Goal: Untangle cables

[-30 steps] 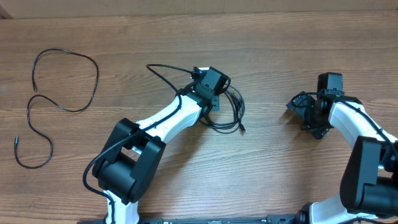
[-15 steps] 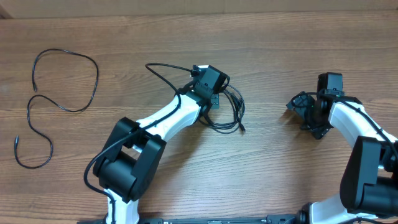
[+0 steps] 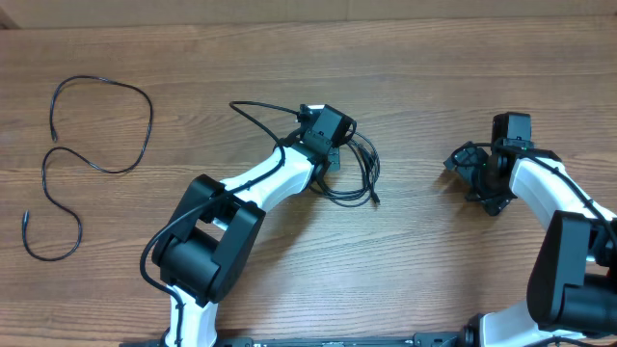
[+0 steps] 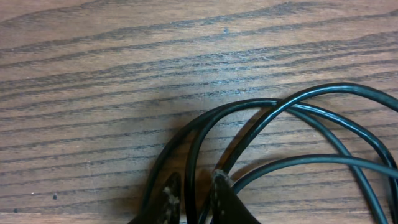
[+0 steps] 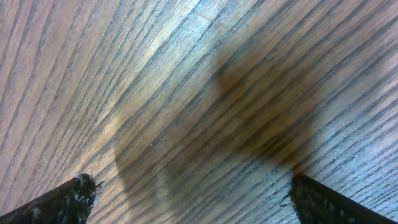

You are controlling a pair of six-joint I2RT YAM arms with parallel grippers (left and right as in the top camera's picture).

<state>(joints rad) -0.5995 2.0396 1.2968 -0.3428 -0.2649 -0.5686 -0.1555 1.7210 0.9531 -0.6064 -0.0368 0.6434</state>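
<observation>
Overhead and wrist views, read from left to right, with every place taken from the left gripper [image 3: 333, 154].

Well to its left we see a loose cable [image 3: 150, 120] lying in an open S. Its long axis runs from the far edge of the table [image 3: 434, 77] toward the near edge, and its near end hooks back toward the far side.

At the left gripper itself we find the tangled bundle [image 3: 362, 173], touching the fingers and spreading just to their right. Its loops are longer far-to-near than across. The left arm's own wire loops out to the far left, and a small plug end points to the near right. In the left wrist view the fingers [image 4: 171, 194] stand close on either side of one strand, but we cannot tell whether they pinch it.

Well to the right, the right gripper [image 3: 469, 166] hangs low over bare wood, its jaws spread wide with nothing between them.

The table is brown wood with a dark grain. A pale strip borders its far edge.
</observation>
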